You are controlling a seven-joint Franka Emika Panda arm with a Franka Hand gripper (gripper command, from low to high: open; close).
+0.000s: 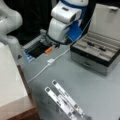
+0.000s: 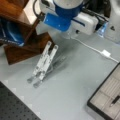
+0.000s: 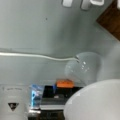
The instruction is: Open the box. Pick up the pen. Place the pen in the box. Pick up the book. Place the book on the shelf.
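**Box open with pen inside; book on shelf**

Box point(image 1: 96, 53): stands open on the grey counter point(image 1: 82, 82) at a front view's right, lid point(image 1: 106, 18) raised upright behind it, beige compartments exposed, small clasp on the silver-grey front wall. Its corner also shows at the bottom right in a front view point(image 2: 105, 100).

Pen point(image 1: 96, 46): dark and thin, lying in one of the box's long compartments; a dark end of it shows in a front view point(image 2: 115, 100).

Book point(image 1: 10, 77): dark blue, inside the reddish-brown shelf point(image 1: 25, 113) at a front view's left.

Gripper point(image 1: 51, 43): high under the white and blue arm, over the counter near a dark tray with an orange piece point(image 1: 48, 50), well apart from box and book. Nothing shows between the fingers; whether they are apart or together, I cannot tell.

Other items: white cable point(image 1: 47, 65) with a small adapter running across the counter; silver perforated metal stand point(image 1: 65, 100) in the counter's foreground, also seen in a front view point(image 2: 43, 62) just beside the wooden cabinet point(image 2: 22, 47).
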